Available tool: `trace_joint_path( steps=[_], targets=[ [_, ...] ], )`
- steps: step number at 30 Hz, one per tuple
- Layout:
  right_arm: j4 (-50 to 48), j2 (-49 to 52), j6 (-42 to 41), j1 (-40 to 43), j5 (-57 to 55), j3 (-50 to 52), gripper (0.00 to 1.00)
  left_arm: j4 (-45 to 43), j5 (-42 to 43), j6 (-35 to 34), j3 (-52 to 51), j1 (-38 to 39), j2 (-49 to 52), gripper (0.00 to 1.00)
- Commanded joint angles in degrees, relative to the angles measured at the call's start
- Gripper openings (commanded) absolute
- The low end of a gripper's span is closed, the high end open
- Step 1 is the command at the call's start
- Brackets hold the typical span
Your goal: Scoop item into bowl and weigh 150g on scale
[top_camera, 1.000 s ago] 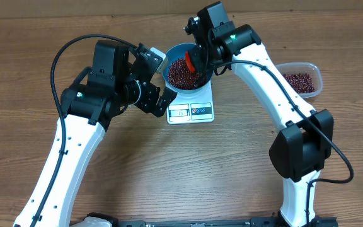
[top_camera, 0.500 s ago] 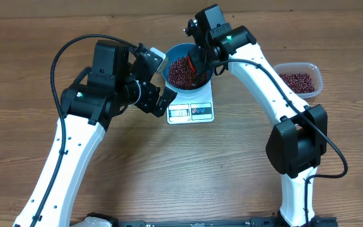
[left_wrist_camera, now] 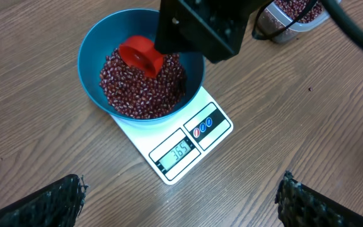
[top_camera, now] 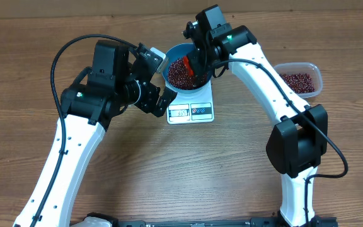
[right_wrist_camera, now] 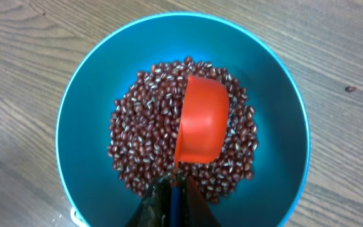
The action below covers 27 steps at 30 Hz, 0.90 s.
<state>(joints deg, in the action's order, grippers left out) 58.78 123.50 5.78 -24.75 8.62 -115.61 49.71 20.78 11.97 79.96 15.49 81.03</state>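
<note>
The light-blue bowl [top_camera: 171,58] stands on the white scale [top_camera: 201,111] and holds a heap of red-brown beans [top_camera: 179,75]. My right gripper [top_camera: 196,61] hangs over the bowl, shut on the handle of a red scoop [top_camera: 189,62]. In the right wrist view the scoop [right_wrist_camera: 201,123] lies bottom-up over the beans [right_wrist_camera: 137,139] inside the bowl [right_wrist_camera: 80,101], with my right gripper [right_wrist_camera: 174,198] at its near end. My left gripper [left_wrist_camera: 181,205] is open and empty, its fingers [left_wrist_camera: 49,205] wide apart above the wood, near the scale [left_wrist_camera: 213,126]. The display [left_wrist_camera: 180,151] reads 365.
A clear plastic tub [top_camera: 302,80] with more beans stands on the table to the right of the scale, behind the right arm. Both arms reach in toward the scale from the near edge. Bare wood surrounds the scale.
My right wrist has sunk slightly over the bowl. The left arm has not moved.
</note>
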Motion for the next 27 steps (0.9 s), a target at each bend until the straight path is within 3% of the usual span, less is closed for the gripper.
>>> trace_joint_path(
  steps=[1, 27],
  targets=[
    [1.22, 0.24, -0.15, 1.38, 1.57, -3.45, 0.04, -0.24, -0.42, -0.83, 1.29, -0.09, -0.42, 1.00],
    [7.19, -10.67, 0.11, 2.89, 4.37, -6.38, 0.04, -0.24, -0.42, -0.83, 1.29, -0.09, -0.42, 1.00]
  ],
)
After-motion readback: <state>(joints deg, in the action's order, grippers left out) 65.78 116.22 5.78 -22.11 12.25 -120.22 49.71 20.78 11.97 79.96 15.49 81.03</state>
